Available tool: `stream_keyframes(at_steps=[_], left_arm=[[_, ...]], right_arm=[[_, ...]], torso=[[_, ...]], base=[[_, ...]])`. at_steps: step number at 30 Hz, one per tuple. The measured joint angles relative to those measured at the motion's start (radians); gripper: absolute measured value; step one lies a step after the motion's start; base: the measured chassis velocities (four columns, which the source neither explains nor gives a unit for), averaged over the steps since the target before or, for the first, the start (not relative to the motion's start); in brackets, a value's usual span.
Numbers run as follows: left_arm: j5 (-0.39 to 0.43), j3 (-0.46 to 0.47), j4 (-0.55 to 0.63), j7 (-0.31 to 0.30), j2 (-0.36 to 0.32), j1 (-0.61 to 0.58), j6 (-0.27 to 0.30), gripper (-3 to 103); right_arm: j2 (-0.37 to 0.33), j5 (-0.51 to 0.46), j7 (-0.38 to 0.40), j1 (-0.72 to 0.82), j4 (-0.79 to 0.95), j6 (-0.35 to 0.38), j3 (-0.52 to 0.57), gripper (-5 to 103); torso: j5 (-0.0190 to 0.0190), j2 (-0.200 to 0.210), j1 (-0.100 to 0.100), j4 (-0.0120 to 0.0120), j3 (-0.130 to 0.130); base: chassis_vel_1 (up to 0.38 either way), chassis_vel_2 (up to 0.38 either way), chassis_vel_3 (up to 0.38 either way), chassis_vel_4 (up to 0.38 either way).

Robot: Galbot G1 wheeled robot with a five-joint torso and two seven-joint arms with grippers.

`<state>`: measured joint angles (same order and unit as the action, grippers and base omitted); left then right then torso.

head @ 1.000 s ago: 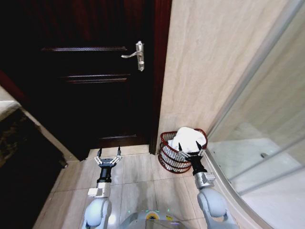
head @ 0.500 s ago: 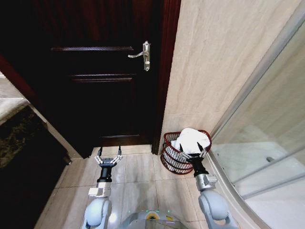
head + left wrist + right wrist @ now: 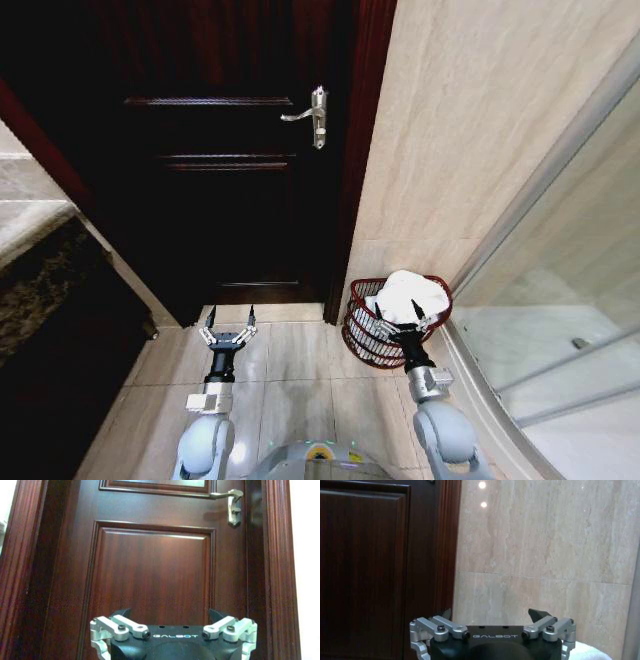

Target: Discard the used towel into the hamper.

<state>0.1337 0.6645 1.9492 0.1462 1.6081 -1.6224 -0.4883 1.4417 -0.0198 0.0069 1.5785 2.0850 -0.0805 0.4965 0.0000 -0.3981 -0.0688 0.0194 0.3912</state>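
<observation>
The hamper (image 3: 366, 341), a round red-brown wire basket, stands on the floor in the corner between the door frame and the tiled wall. A white towel (image 3: 412, 289) lies bunched inside it and rises above the rim. My right gripper (image 3: 398, 311) is open and held just in front of the hamper, with nothing between its fingers. In the right wrist view the open right gripper (image 3: 492, 613) faces the tiled wall, with a bit of the towel (image 3: 590, 653) beside it. My left gripper (image 3: 230, 320) is open over the floor tiles, facing the door (image 3: 152, 573).
A dark wooden door (image 3: 220, 180) with a metal handle (image 3: 312, 114) fills the wall ahead. A curved glass shower screen (image 3: 560, 300) runs along the right. A dark stone counter (image 3: 50, 280) stands at the left. Beige floor tiles (image 3: 290, 370) lie between them.
The whole picture has shifted to the right, so the camera has moved. Both arms keep the same pose, and the towel stays in the hamper.
</observation>
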Motion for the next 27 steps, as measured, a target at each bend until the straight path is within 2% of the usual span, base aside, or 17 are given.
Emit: stream_keyframes(at_steps=[4,16,21,27], left_arm=[[0.0,-0.003,0.001,-0.002,0.0,0.001,-0.013,100],[0.01,-0.005,0.003,0.0,0.0,-0.003,-0.002,100],[-0.016,-0.006,-0.028,0.013,0.0,0.007,-0.005,100],[-0.046,-0.006,-0.057,0.006,0.0,0.015,-0.039,100]], right_arm=[[0.004,0.0,0.0,0.011,0.006,-0.004,0.002,100],[0.027,0.036,0.004,0.008,0.001,-0.015,-0.004,100],[0.059,0.059,0.004,-0.015,-0.043,-0.047,-0.004,100],[0.046,0.055,0.0,-0.011,-0.063,-0.059,-0.007,100]], torso=[[0.0,0.0,0.0,-0.0001,0.0],[-0.0001,0.0,0.0,0.0,0.0],[0.0,0.0,0.0,-0.0002,0.0],[0.0,0.0,0.0,-0.0003,0.0]], base=[[0.0,0.0,0.0,0.0],[0.0,0.0,0.0,0.0],[0.0,0.0,0.0,0.0],[0.025,0.04,0.03,0.022]])
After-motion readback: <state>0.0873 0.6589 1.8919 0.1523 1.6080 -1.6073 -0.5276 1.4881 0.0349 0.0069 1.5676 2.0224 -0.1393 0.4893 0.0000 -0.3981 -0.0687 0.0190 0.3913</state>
